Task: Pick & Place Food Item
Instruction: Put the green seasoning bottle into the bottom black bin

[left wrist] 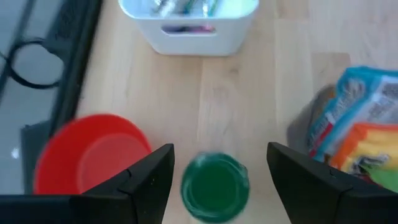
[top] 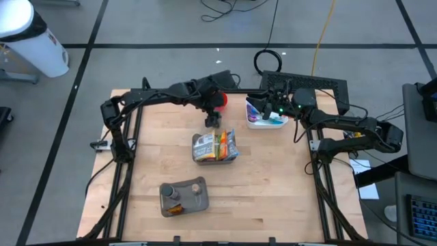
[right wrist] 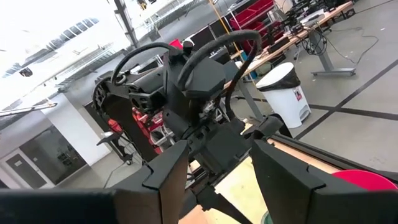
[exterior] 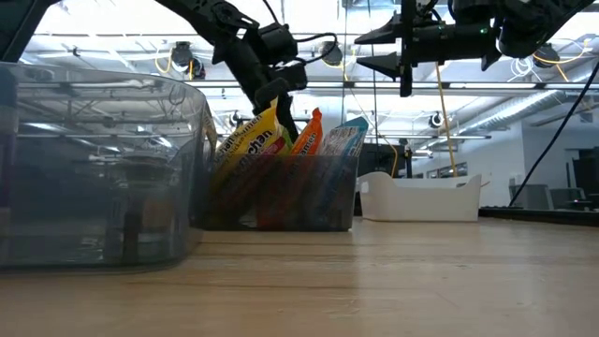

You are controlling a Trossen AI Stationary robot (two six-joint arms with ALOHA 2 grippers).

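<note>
Robotics lab or workshop, taped concrete floor [top: 171, 27], trailing cables [top: 270, 60], exposed ceiling trusses [exterior: 524, 89]

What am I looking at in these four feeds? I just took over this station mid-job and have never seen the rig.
Two dark robot arms work at a wooden table. The first feed looks straight down, the third sits at tabletop height, and the other two ride on the wrists. On the table are a clear bin of snack packets, a white tub holding more items, a red bowl and a second clear container near the front. The left gripper hangs open over a green cup beside the red bowl, holding nothing. The right gripper is raised above the white tub, its fingers apart, with nothing between them.
</note>
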